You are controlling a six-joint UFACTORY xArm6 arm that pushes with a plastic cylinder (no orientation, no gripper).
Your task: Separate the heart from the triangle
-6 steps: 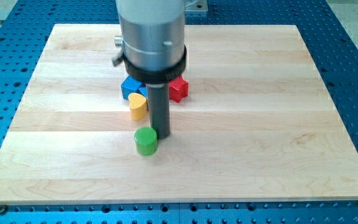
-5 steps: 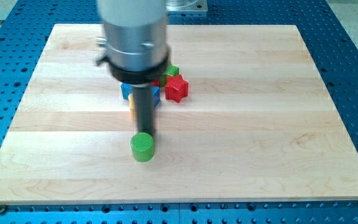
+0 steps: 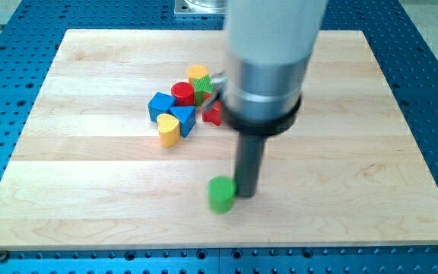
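Pale wooden worktop (image 3: 341,152): my tip (image 3: 245,195) touching green cylinder block (image 3: 220,195); yellow heart block (image 3: 169,129) beside blue triangle block (image 3: 184,119). No fingers on rig.

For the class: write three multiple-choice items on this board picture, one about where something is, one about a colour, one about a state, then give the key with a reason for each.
1. Where is my tip relative to the green cylinder?
A. just to its right in the view
B. far toward the view's top
C. at the view's left edge

2. What colour is the heart lying against the blue triangle?
A. red
B. yellow
C. green

3. How does the green cylinder stand with respect to the cluster of blocks?
A. stacked on top of it
B. wedged inside it
C. alone, toward the view's bottom

Key:
1 A: the rod comes down right beside the cylinder's right side.
2 B: the heart-shaped block at the cluster's lower left is yellow.
3 C: bare wooden board lies between the cylinder and the cluster.
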